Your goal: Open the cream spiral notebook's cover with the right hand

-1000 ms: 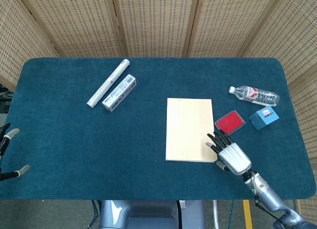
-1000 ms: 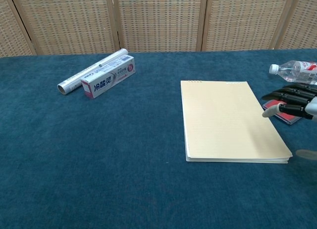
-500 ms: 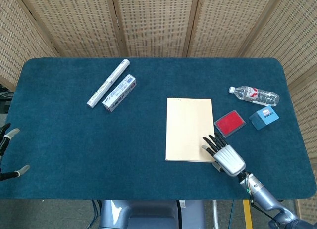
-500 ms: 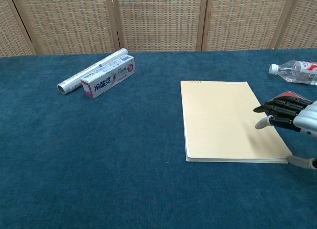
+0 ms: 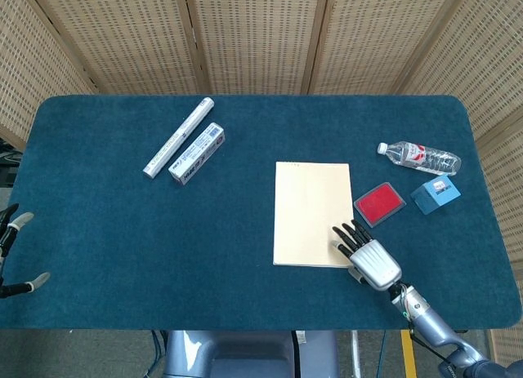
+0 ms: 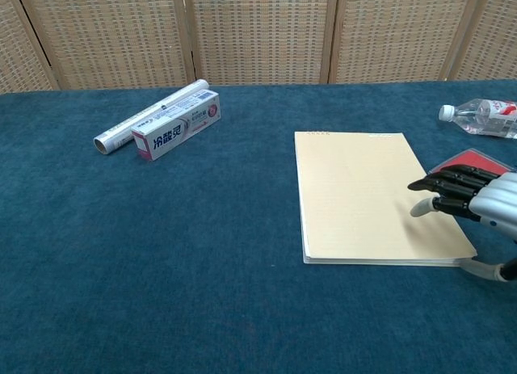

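The cream spiral notebook (image 5: 311, 213) (image 6: 373, 195) lies flat and closed on the blue table, its spiral binding along the far edge. My right hand (image 5: 365, 256) (image 6: 472, 200) hovers at the notebook's near right corner, fingers stretched out over the cover's right edge and holding nothing. In the chest view its thumb hangs below, beside the notebook's near right corner. Only the fingertips of my left hand (image 5: 15, 251) show at the far left edge of the head view, apart and empty.
A red flat case (image 5: 379, 203) and a blue box (image 5: 435, 194) lie right of the notebook, with a water bottle (image 5: 419, 157) behind them. A white roll (image 5: 178, 137) and a toothpaste box (image 5: 197, 153) sit at the back left. A wicker screen stands behind the table.
My right hand has come down a little at the notebook's near right corner. The notebook has not moved.
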